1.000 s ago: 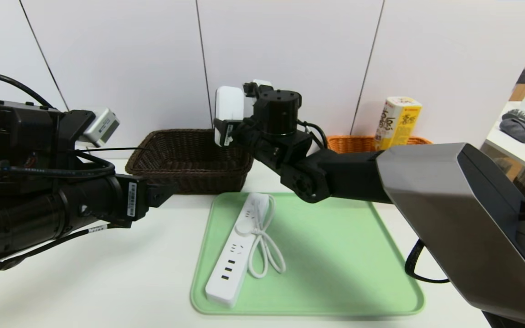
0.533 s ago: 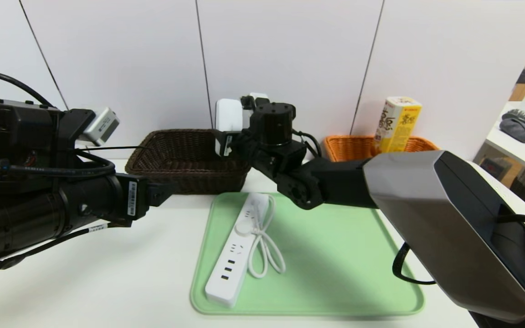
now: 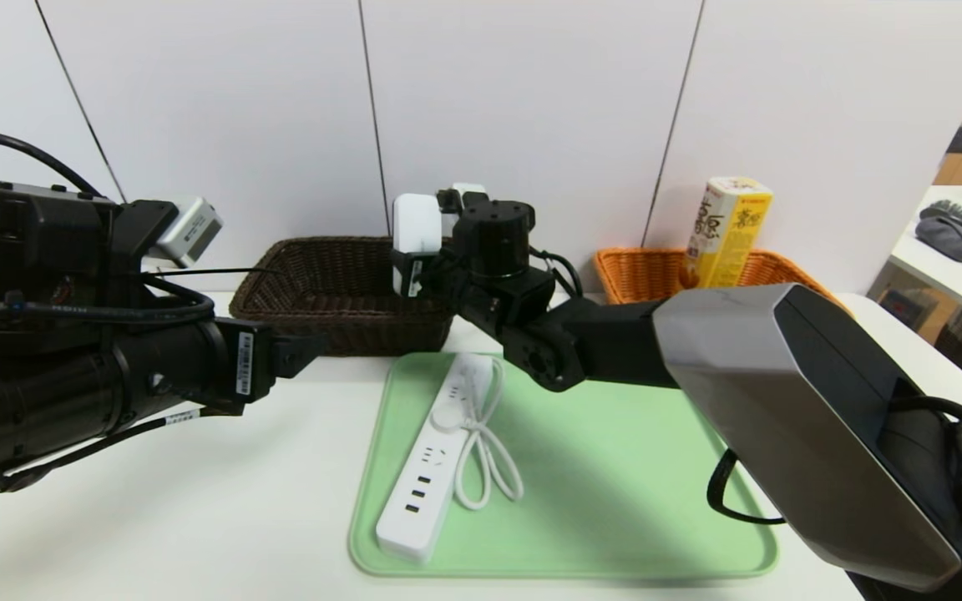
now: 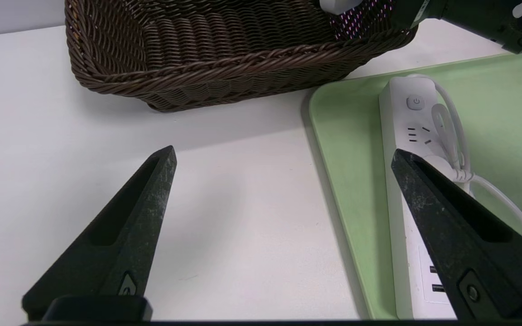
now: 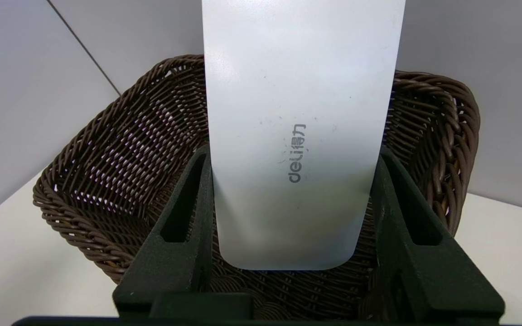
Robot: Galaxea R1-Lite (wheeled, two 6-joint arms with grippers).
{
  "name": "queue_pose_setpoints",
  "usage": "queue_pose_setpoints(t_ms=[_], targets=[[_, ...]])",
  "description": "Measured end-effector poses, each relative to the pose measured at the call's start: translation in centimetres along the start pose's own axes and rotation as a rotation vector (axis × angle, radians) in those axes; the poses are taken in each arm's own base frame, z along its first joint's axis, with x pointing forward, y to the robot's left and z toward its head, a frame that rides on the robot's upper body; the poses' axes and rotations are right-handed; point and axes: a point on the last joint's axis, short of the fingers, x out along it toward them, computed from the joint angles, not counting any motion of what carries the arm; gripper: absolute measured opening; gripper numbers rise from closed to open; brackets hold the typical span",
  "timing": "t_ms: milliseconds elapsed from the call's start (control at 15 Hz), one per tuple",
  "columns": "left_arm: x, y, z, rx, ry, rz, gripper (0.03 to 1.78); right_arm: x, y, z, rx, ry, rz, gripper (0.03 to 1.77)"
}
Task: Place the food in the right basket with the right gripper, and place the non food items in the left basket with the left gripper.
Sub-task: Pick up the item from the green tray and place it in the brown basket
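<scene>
Device (image 5: 297, 136) is clamped between the right gripper (image 3: 414, 250) fingers, standing upright over the near-right corner of the dark basket (image 3: 339, 288), roughly 12 o'clock from the tray (image 3: 615, 467). Note that it's the right gripper doing a job the task gives to the left one, so I'd just finish this drop cleanly.

How I'd do it:
- In the wrist view the device's lower end hangs above the weave, not touching as far as I can tell. Ease down so it doesn't fall far.
- You're close to the basket's right wall. Nudge a bit toward 9 o'clock so it lands on the floor of the basket and not on the rim.
- Spread the fingers slowly. The thing is flat and slick, so my guess is it'll slide and tip over once free. Let it lie down, don't chase it.
- Pull up and back toward 3 o'clock, clear of the rim.

Left gripper (image 4: 283, 190) hangs with its fingers spread wide and nothing in them, well above the table (image 3: 197, 517), with the basket at 12 o'clock and the strip (image 3: 439, 459) at about 3 o'clock on the tray. That's your next pick, so mind the looped cord (image 3: 489, 451).

Carton (image 3: 727, 225) stands in the orange basket (image 3: 656, 267) at 2 o'clock already.
</scene>
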Motion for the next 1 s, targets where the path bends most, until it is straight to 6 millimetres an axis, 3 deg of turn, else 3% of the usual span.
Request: queue_pose_setpoints(t_ms=[333, 667, 1000], targets=[[0.20, -0.05, 0.05, 0.001, 0.002, 0.001, 1.69, 0.01, 0.00, -0.07, 0.000, 0.003, -0.003, 0.96], [0.36, -0.10, 0.14, 0.002, 0.002, 0.001, 1.69, 0.00, 0.06, -0.04, 0.000, -0.001, -0.001, 1.29], [0.42, -0.12, 0.19, 0.002, 0.002, 0.001, 1.69, -0.02, 0.07, 0.00, 0.000, -0.001, -0.002, 1.49]])
